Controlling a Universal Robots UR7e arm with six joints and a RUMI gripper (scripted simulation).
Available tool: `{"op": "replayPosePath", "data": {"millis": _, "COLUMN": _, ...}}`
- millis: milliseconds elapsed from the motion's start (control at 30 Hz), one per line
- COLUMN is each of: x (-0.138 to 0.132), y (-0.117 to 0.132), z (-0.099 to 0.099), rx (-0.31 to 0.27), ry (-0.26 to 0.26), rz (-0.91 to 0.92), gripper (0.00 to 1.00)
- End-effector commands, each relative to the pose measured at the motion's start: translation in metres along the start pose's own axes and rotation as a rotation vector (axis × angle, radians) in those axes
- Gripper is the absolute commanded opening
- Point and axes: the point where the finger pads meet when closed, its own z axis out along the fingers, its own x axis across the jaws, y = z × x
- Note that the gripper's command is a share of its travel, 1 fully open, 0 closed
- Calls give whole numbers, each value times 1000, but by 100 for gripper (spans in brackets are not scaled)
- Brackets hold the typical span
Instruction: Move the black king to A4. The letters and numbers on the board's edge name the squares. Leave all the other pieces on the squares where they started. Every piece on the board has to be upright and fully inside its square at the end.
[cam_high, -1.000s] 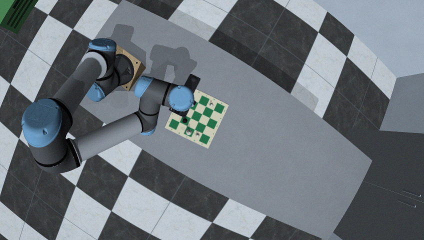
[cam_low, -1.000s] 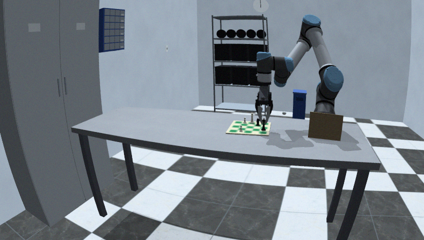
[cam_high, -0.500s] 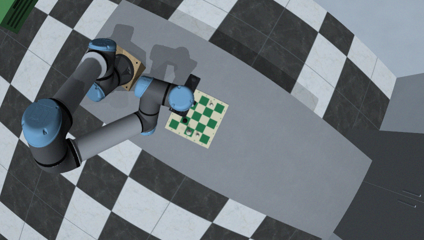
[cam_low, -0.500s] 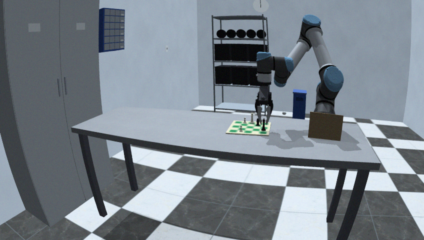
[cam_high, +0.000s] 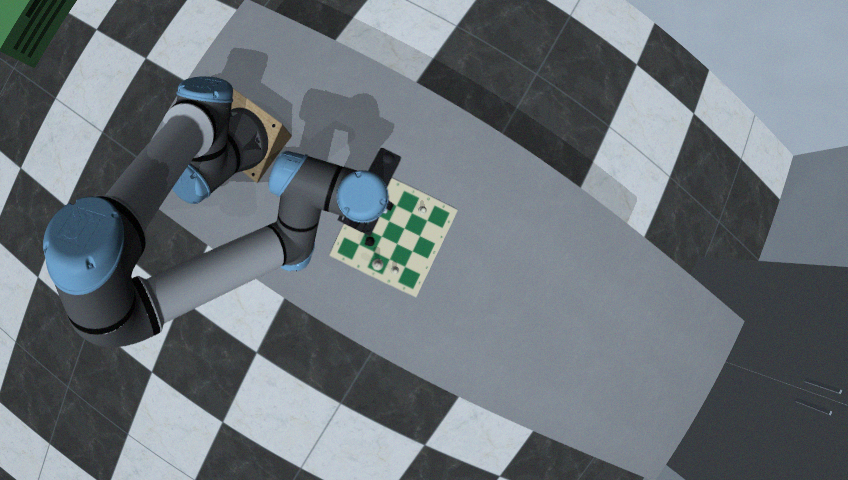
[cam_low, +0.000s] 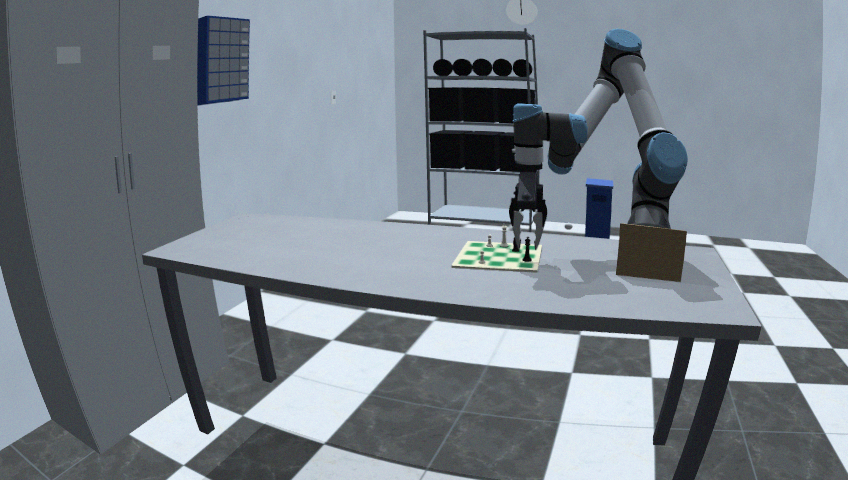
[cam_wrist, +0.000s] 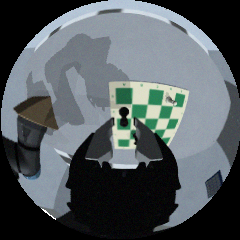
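Above the board (cam_wrist: 165, 95), the pincer (cam_wrist: 122, 136) stands part-open, empty.

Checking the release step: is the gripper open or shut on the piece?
Open. The gripper fingers stand apart from the upright black piece between them, gaps showing either side in the wrist view.

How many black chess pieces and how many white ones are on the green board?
Black pieces: 2
White pieces: 3
Total: 5
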Motion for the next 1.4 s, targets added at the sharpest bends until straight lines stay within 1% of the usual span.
{"op": "replayPosePath", "data": {"millis": 0, "x": 0, "y": 0, "z": -1, "rx": 0, "ry": 1, "rz": 0, "gripper": 25}}
{"op": "replayPosePath", "data": {"millis": 167, "x": 0, "y": 0, "z": -3, "rx": 0, "ry": 1, "rz": 0, "gripper": 25}}
{"op": "replayPosePath", "data": {"millis": 300, "x": 0, "y": 0, "z": -11, "rx": 0, "ry": 1, "rz": 0, "gripper": 25}}
{"op": "replayPosePath", "data": {"millis": 567, "x": 0, "y": 0, "z": -43, "rx": 0, "ry": 1, "rz": 0, "gripper": 25}}
{"op": "replayPosePath", "data": {"millis": 633, "x": 0, "y": 0, "z": -43, "rx": 0, "ry": 1, "rz": 0, "gripper": 25}}
{"op": "replayPosePath", "data": {"millis": 833, "x": 0, "y": 0, "z": -70, "rx": 0, "ry": 1, "rz": 0, "gripper": 25}}
{"op": "replayPosePath", "data": {"millis": 967, "x": 0, "y": 0, "z": -83, "rx": 0, "ry": 1, "rz": 0, "gripper": 25}}
{"op": "replayPosePath", "data": {"millis": 1100, "x": 0, "y": 0, "z": -89, "rx": 0, "ry": 1, "rz": 0, "gripper": 25}}
{"op": "replayPosePath", "data": {"millis": 1300, "x": 0, "y": 0, "z": -90, "rx": 0, "ry": 1, "rz": 0, "gripper": 25}}
{"op": "replayPosePath", "data": {"millis": 1333, "x": 0, "y": 0, "z": -90, "rx": 0, "ry": 1, "rz": 0, "gripper": 100}}
{"op": "replayPosePath", "data": {"millis": 1367, "x": 0, "y": 0, "z": -90, "rx": 0, "ry": 1, "rz": 0, "gripper": 100}}
